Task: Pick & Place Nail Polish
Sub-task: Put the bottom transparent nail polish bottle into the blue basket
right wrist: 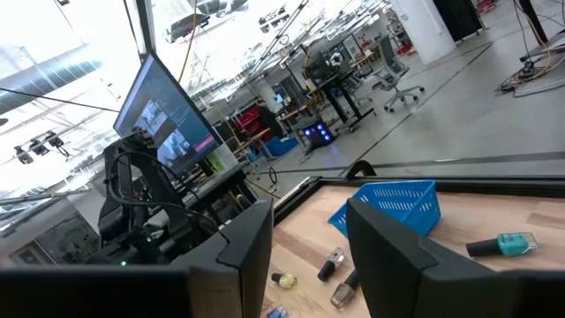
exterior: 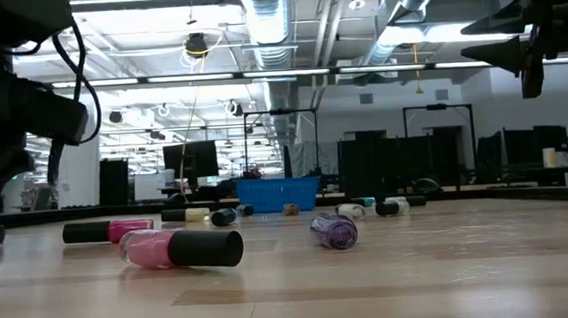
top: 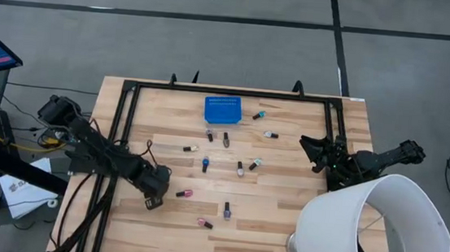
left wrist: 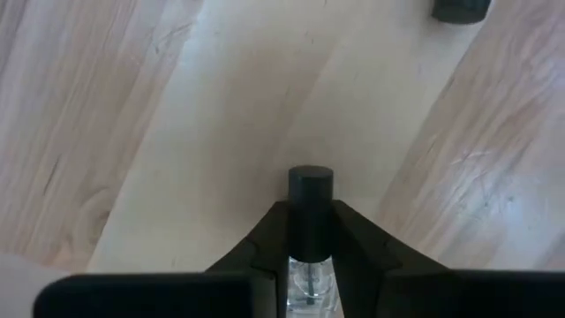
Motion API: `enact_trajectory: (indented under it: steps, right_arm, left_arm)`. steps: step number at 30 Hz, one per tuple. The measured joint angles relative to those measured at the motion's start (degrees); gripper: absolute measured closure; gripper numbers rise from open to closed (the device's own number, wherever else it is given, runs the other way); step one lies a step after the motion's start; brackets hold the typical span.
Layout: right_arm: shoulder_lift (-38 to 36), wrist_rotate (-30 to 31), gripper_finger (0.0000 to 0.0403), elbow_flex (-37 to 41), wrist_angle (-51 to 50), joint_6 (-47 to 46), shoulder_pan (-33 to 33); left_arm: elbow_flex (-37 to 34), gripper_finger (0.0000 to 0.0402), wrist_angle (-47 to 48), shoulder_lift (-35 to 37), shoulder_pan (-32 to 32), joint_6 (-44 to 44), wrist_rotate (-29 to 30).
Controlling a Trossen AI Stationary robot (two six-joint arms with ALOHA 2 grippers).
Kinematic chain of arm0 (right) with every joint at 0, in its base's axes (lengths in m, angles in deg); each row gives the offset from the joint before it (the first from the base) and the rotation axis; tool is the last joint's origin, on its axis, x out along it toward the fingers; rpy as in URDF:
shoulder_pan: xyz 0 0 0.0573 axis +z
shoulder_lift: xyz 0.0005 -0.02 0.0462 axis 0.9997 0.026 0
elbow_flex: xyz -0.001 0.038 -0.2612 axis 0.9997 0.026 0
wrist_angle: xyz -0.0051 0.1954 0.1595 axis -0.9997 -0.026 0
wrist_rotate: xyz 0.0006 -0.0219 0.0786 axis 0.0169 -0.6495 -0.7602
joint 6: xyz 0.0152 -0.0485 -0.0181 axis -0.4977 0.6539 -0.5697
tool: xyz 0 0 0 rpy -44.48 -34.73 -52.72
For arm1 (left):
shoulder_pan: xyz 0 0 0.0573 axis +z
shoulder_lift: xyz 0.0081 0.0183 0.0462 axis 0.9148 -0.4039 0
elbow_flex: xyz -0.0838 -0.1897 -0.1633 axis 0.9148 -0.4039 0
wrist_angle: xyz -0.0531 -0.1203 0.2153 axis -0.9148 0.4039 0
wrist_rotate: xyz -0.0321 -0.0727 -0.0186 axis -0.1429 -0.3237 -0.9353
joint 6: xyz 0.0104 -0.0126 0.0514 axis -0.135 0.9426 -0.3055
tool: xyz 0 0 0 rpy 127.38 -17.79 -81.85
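Left tool [top: 153,202] is gripping a clear nail polish bottle [left wrist: 310,231] low over the worktop [top: 281,229].
Right tool [top: 311,150] is hanging open at the right edge; other bottles are lying scattered near the blue basket [top: 222,110].

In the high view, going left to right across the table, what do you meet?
Left gripper → pink bottle → blue mesh basket → teal bottle → pale bottle → right gripper.

Left hand [top: 153,198] low, fingers clamped, right hand [top: 309,147] raised, parted
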Motion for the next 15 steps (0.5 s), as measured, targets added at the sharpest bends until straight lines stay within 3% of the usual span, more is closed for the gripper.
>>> enact_trajectory:
  steps: [9,15]
  right_arm:
    - [-0.02,0.00,0.0263,0.02,0.01,0.03,0.00]
    - [-0.01,0.00,0.0266,0.02,-0.01,0.03,0.00]
  left_arm:
    - [2.93,0.0352,-1.90,15.14,11.73,-3.73,8.23]
    - [6.97,0.0352,-11.49,17.51,24.67,-18.38,10.81]
